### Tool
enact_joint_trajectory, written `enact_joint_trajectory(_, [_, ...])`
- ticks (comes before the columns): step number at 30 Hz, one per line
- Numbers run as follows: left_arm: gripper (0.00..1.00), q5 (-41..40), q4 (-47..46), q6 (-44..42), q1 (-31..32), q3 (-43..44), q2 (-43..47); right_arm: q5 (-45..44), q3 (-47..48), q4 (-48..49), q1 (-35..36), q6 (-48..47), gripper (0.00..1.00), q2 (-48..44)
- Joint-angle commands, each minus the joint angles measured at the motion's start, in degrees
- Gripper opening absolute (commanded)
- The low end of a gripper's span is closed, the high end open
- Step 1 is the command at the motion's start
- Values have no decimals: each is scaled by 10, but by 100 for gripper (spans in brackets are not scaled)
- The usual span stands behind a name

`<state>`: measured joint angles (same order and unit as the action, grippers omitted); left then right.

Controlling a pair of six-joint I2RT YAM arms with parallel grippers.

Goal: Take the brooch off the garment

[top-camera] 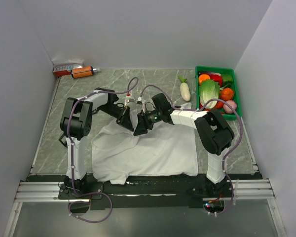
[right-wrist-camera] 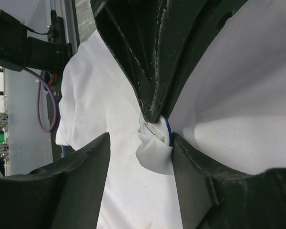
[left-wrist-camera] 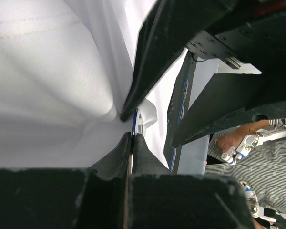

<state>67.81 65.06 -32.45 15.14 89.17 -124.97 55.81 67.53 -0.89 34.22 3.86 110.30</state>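
Right wrist view: the left hand [right-wrist-camera: 151,112] is clamped on the brooch [right-wrist-camera: 168,129], not yet free of the garment [right-wrist-camera: 238,95]. The right hand [right-wrist-camera: 140,137] straddles it, fingers apart.

No readable writing anywhere in sight.
The small red-and-white box [top-camera: 67,68] at the far left corner of the table [top-camera: 158,80] shows some markings on its side, but from here they are only a blur of colour, too small to make out a single word or number.
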Motion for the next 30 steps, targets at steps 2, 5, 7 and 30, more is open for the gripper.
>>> enact_joint_trajectory(2, [1, 29, -22, 5, 0, -7, 43, 23, 25, 51, -6, 52, 54, 14])
enact_joint_trajectory(5, [1, 29, -19, 0, 0, -8, 42, 25, 30, 52, -6, 59, 50, 20])
enact_joint_trajectory(7, [1, 29, -19, 0, 0, -10, 42, 30, 35, 50, -6, 60, 47, 26])
enact_joint_trajectory(30, [1, 28, -26, 3, -11, -20, 48, 31, 53, 39, -23, 74, 38, 42])
